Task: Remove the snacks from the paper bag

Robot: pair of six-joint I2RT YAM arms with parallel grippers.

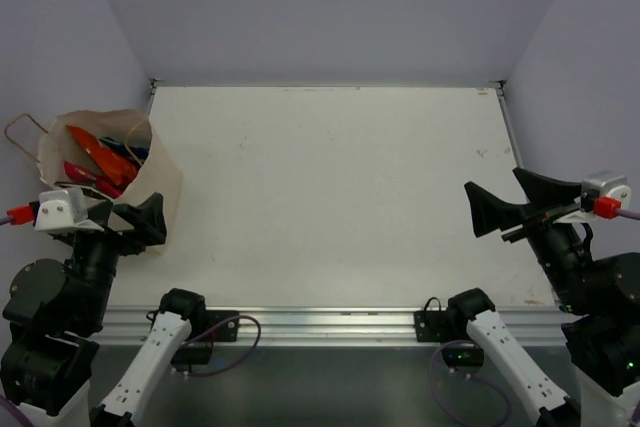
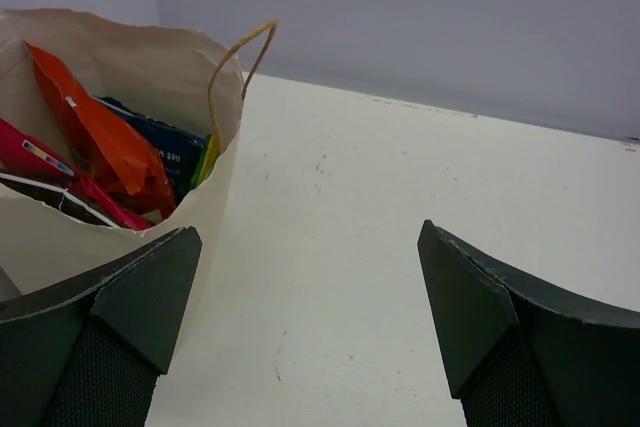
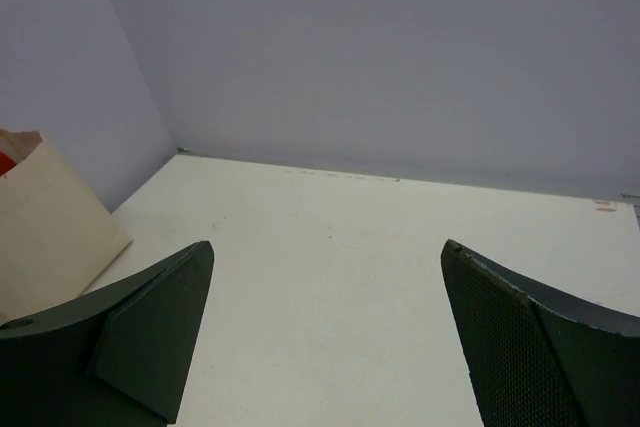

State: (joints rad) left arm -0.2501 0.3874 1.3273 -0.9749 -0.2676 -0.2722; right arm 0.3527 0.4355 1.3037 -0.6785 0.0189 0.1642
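Note:
The tan paper bag [image 1: 160,179] stands at the table's left edge with its mouth open. It also shows in the left wrist view [image 2: 150,57] and the right wrist view [image 3: 45,222]. Inside I see an orange packet [image 2: 100,137], a pink-and-white packet [image 2: 40,162], a dark blue packet [image 2: 165,147] and a sliver of green [image 2: 207,162]. Other packets are hidden. My left gripper [image 1: 128,217] is open and empty just in front of the bag. My right gripper [image 1: 497,202] is open and empty near the right edge.
The white table [image 1: 330,197] is ringed by grey-lilac walls on three sides. The bag's cord handles [image 2: 240,62] stick up at its rim. A metal rail [image 1: 320,325] runs along the near edge between the arm bases.

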